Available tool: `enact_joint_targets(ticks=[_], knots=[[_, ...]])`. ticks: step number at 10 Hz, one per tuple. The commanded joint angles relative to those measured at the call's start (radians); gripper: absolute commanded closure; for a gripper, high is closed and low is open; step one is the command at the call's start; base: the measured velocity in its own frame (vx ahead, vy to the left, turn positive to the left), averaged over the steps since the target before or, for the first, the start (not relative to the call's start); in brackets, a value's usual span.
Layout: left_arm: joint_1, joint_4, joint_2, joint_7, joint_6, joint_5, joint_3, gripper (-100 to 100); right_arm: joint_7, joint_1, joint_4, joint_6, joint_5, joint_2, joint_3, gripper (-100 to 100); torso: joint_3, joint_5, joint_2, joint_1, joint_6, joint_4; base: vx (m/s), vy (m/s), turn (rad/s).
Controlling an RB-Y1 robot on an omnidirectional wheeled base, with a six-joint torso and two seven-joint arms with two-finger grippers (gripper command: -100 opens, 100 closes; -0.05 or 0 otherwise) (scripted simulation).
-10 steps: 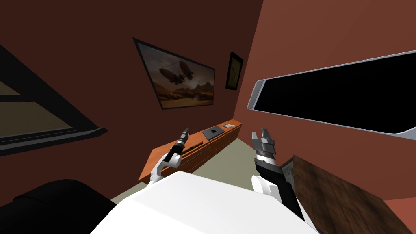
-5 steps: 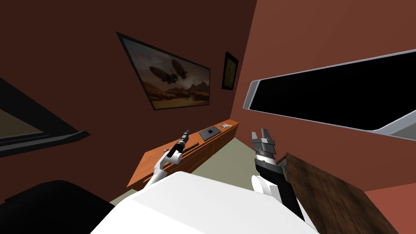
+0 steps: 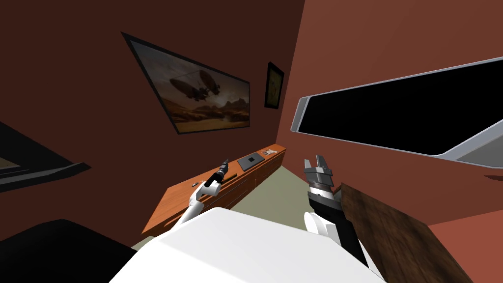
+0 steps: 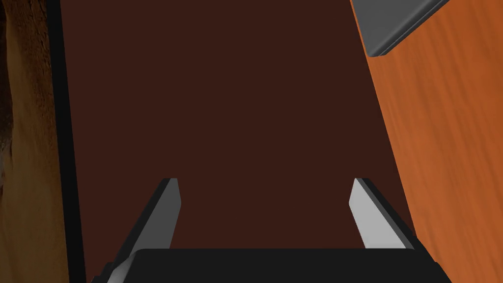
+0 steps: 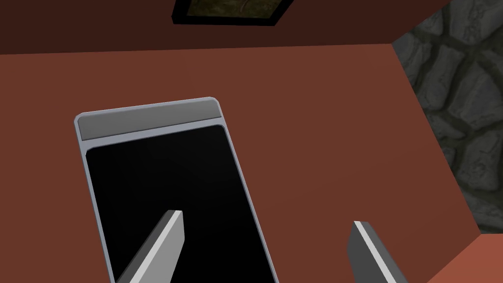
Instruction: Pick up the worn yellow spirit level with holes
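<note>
my left fingers (image 3: 225,161) reach out over a long orange wooden tabletop (image 3: 164,209) that runs along the dark brown wall, and they are spread wide with nothing between them. in my left wrist view they point at that bare wall, with the orange wood (image 4: 442,147) to one side and the corner of a flat grey slab (image 4: 393,22) beyond it. the slab (image 3: 251,160) lies farther along the tabletop than my left fingers. a thin dark bar (image 3: 232,175) lies lengthwise on the tabletop just beside my left arm. it may be the spirit level, but it is too small for me to tell its colour or any holes. a small pale thing (image 3: 271,152) rests at the far end, and another tiny object (image 3: 195,184) sits nearer to me. my right fingers (image 3: 314,165) are raised off to the side, away from the tabletop, also spread apart and empty.
</note>
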Motion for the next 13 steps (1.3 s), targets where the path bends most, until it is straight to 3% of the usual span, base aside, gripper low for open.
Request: enact_joint_targets(ticks=[1, 4, 5, 6, 8, 9, 10, 13], knots=[[-0.015, 0.04, 0.005, 0.005, 0.029, 0.006, 0.0, -100, 0.0, 0.0, 0.0, 0.0, 0.0, 0.0, 0.0, 0, 0.0, 0.0, 0.0, 0.0, 0.0, 0.0, 0.038, -0.051, -0.039], [-0.075, 0.126, 0.032, 0.028, 0.119, 0.036, 0.003, -100, 0.0, 0.0, 0.0, 0.0, 0.0, 0.0, 0.0, 0, 0.0, 0.0, 0.0, -0.002, 0.0, 0.0, 0.042, -0.076, -0.046], [-0.075, 0.16, 0.032, 0.028, 0.127, 0.036, 0.003, -100, 0.0, 0.0, 0.0, 0.0, 0.0, 0.0, 0.0, 0, 0.0, 0.0, 0.0, -0.002, 0.0, 0.0, 0.034, -0.049, -0.03], [-0.104, 0.185, 0.045, 0.041, 0.166, 0.051, 0.004, -100, 0.0, 0.0, 0.0, 0.0, 0.0, 0.0, 0.0, 0, 0.0, 0.0, 0.0, 0.0, -0.001, 0.0, 0.054, -0.042, -0.045], [-0.104, 0.222, 0.045, 0.041, 0.176, 0.051, 0.004, -100, 0.0, 0.0, 0.0, 0.0, 0.0, 0.0, 0.0, 0, 0.0, 0.0, 0.0, 0.001, -0.001, 0.0, 0.032, -0.021, -0.014], [-0.133, 0.255, 0.057, 0.054, 0.226, 0.066, 0.006, -100, 0.0, 0.0, 0.0, 0.0, 0.0, 0.0, 0.0, 0, 0.0, 0.0, 0.001, 0.002, -0.001, 0.0, 0.028, -0.023, -0.036], [-0.133, 0.284, 0.057, 0.054, 0.226, 0.066, 0.006, -100, 0.0, 0.0, 0.0, 0.0, 0.0, 0.0, 0.0, 0, 0.0, 0.0, 0.001, 0.002, 0.0, 0.0, 0.032, -0.021, -0.024], [-0.19, 0.377, 0.079, 0.082, 0.312, 0.098, 0.01, -100, 0.0, 0.0, 0.0, 0.0, 0.0, 0.0, 0.0, 0, 0.0, 0.0, 0.0, 0.002, -0.001, 0.0, 0.041, -0.02, -0.02]])
